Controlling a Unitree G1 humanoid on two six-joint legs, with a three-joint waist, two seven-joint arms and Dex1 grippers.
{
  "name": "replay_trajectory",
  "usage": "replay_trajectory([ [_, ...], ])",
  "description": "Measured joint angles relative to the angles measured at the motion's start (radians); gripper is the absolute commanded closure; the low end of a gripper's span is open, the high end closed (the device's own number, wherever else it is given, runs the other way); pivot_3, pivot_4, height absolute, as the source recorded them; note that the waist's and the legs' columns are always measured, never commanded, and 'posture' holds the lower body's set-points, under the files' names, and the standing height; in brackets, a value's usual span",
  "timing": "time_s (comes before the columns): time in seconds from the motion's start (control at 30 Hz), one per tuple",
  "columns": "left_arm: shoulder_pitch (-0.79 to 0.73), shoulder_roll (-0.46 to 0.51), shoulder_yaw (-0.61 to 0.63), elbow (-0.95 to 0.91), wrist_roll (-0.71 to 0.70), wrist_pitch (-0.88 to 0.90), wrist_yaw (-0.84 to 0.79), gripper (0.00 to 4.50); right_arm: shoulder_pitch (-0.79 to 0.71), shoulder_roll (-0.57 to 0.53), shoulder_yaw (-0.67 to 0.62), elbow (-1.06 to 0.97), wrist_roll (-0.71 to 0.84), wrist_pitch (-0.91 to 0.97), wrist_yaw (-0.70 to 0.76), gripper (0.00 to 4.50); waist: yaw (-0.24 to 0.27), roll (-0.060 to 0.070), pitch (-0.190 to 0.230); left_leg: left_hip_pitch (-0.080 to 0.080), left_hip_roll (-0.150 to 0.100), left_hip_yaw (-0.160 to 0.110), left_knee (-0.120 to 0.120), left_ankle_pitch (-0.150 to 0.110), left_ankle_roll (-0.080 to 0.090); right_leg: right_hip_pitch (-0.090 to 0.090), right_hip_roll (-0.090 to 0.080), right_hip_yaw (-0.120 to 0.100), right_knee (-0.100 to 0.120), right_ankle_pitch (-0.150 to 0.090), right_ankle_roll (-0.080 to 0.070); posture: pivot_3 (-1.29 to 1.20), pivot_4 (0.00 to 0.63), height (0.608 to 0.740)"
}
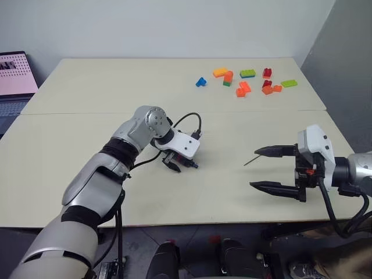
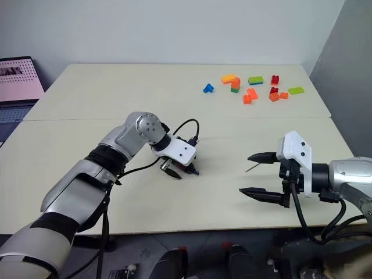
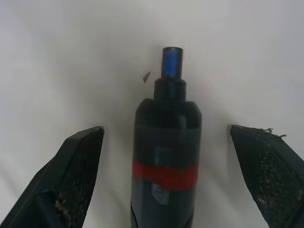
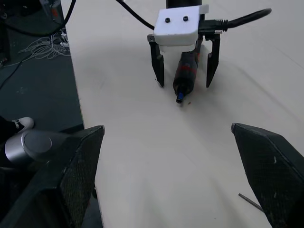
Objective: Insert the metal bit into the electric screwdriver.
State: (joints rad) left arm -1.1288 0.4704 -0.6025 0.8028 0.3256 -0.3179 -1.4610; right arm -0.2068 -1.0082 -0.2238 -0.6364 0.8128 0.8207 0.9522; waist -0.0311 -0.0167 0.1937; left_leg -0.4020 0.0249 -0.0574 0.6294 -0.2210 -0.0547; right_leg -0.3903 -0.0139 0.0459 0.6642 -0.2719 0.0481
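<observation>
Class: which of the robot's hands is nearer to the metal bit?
The right hand: the metal bit lies on the table just beside its upper finger. The left hand is far across, straddling the electric screwdriver.

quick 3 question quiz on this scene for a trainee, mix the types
1. True or false: the left gripper has closed on the screwdriver.
2. Which thing lies nearest the right gripper? A) blue brick B) bit C) laptop
3. Fill in: the screwdriver's tip is coloured ____.

Key
1. False: its fingers stand open on either side of the screwdriver, apart from it.
2. B: the bit lies on the table beside the open right gripper.
3. Blue.
</observation>
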Motion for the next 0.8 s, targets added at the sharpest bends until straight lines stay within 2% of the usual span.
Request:
replay_trajectory([
  [0.1, -0.020, -0.028, 0.000, 0.043, 0.016, -0.015, 0.010, 0.09, 0.002, 0.000, 0.002, -0.012, 0.004, 0.000, -0.010, 0.00, 0.001, 0.000, 0.000, 0.000, 0.000, 0.000, 0.000, 0.000, 0.000, 0.000, 0.000, 0.000, 0.000, 0.000, 0.000, 0.00, 0.150, 0.740],
  [0.17, -0.027, -0.038, 0.000, 0.060, 0.023, -0.027, 0.010, 0.35, 0.002, 0.000, 0.002, -0.017, 0.008, 0.001, -0.017, 0.00, 0.001, 0.000, 0.000, 0.000, 0.000, 0.000, 0.000, 0.000, 0.000, 0.000, 0.000, 0.000, 0.000, 0.000, 0.000, 0.00, 0.150, 0.740],
  [0.27, -0.027, -0.038, 0.000, 0.072, 0.029, -0.062, 0.010, 0.88, 0.002, 0.000, 0.002, -0.018, 0.012, 0.002, -0.021, 0.00, 0.001, 0.000, 0.000, 0.001, 0.000, 0.000, 0.000, 0.000, 0.000, 0.001, 0.000, 0.000, 0.000, 0.000, 0.000, 0.00, 0.150, 0.740],
  [0.57, -0.023, -0.034, 0.000, 0.084, 0.058, -0.148, 0.024, 2.83, 0.003, -0.001, 0.002, -0.026, 0.023, 0.002, -0.037, 0.00, 0.001, 0.000, -0.001, 0.001, 0.000, 0.000, 0.001, 0.000, 0.000, 0.001, 0.000, 0.000, 0.001, 0.001, 0.001, 0.00, 0.150, 0.740],
  [0.8, 0.013, -0.024, 0.031, 0.041, 0.037, -0.137, 0.023, 2.88, 0.002, -0.007, 0.003, -0.025, 0.023, -0.001, -0.036, 0.00, 0.001, 0.000, -0.001, 0.001, 0.000, 0.000, 0.001, 0.000, 0.000, 0.001, 0.000, 0.000, 0.001, 0.001, 0.001, 0.00, 0.150, 0.740],
])
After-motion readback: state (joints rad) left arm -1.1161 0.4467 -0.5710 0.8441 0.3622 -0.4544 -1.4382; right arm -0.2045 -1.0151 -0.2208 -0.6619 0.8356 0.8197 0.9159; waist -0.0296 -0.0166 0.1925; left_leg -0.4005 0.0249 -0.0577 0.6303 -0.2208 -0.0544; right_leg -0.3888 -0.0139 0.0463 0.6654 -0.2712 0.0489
